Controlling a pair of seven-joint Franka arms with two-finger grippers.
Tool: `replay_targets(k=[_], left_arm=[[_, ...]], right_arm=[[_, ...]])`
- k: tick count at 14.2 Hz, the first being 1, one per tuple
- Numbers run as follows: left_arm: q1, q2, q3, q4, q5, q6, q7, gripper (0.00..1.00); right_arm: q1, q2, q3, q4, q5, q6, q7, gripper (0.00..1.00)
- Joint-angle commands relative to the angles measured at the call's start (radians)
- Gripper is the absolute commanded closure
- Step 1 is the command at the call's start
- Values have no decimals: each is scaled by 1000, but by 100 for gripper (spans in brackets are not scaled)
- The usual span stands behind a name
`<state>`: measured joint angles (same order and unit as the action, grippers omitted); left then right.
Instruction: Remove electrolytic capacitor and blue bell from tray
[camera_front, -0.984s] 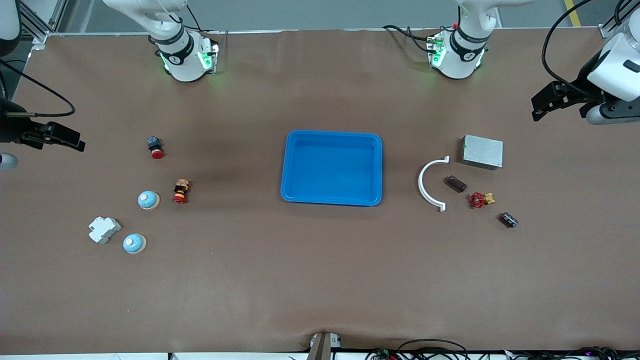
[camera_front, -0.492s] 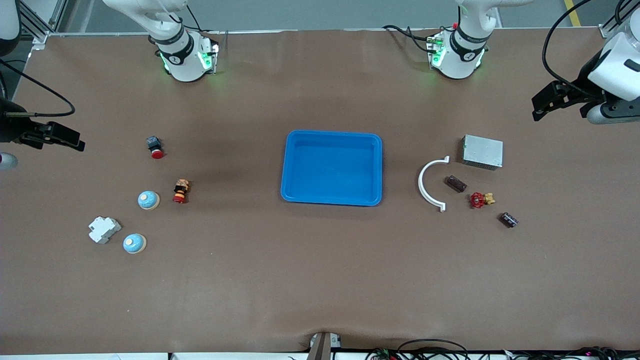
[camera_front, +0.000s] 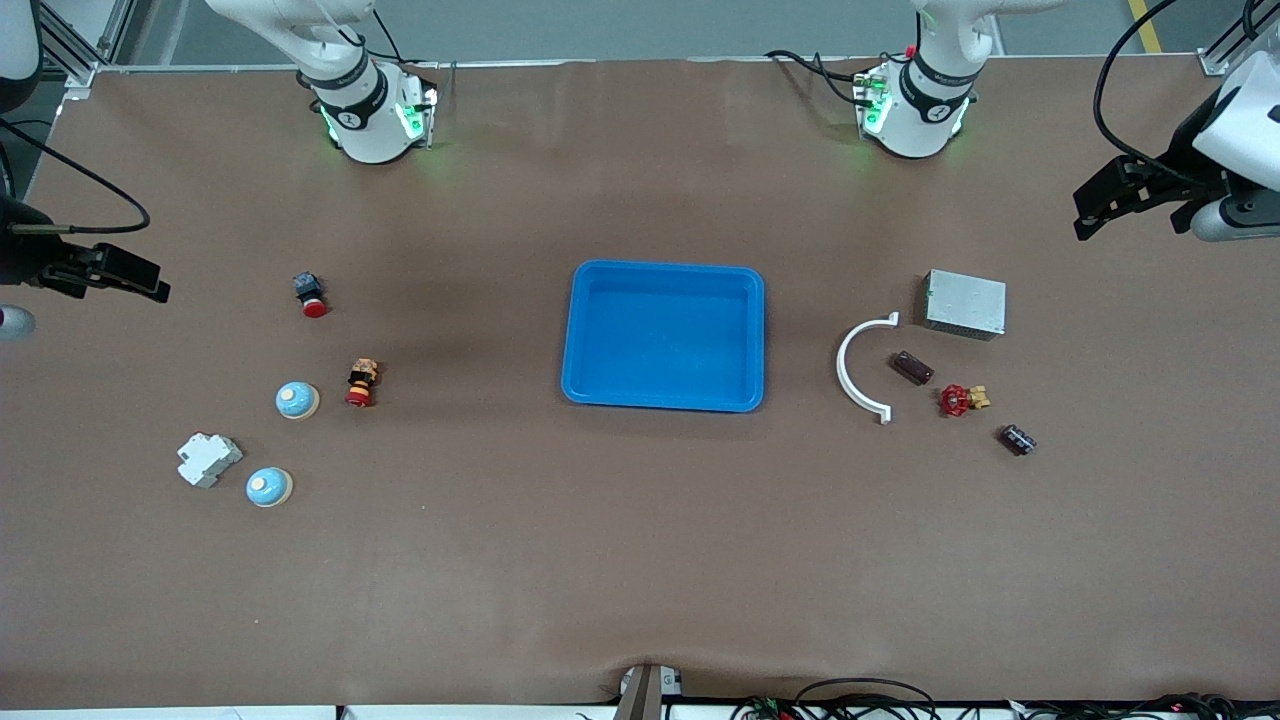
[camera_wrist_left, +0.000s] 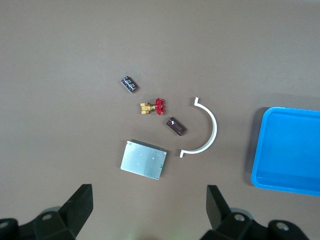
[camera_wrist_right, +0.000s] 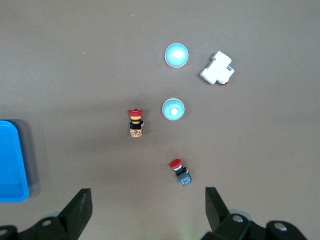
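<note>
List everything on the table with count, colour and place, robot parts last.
Tray: 1, blue, table centre.
Bells: 2, light blue, right arm's end.
Push buttons: 2, red-capped, beside the bells.
Breaker: 1, white, beside the nearer bell.
Capacitors: 2, dark, left arm's end.
Valve: 1, red and brass, between the capacitors.
Curved bracket: 1, white, beside the tray.
Metal box: 1, silver, farther than the capacitors.
Left hand: open, raised.
Right hand: open, raised.
</note>
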<state>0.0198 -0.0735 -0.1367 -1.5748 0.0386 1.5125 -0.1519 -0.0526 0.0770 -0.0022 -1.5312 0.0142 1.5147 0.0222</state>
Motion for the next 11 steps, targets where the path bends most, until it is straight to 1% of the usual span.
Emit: replay_targets(k=[1, 8, 11], left_arm=[[0, 3, 3, 18, 0, -26, 18, 0], [0, 1, 3, 19, 0, -43, 18, 0], [-1, 1, 0, 19, 0, -49, 18, 0]], right_arm=[[-4, -28, -1, -27, 3, 9, 12, 0], [-3, -43, 1, -17, 6, -7, 12, 0], [-3, -54, 1, 23, 10, -45, 10, 0]])
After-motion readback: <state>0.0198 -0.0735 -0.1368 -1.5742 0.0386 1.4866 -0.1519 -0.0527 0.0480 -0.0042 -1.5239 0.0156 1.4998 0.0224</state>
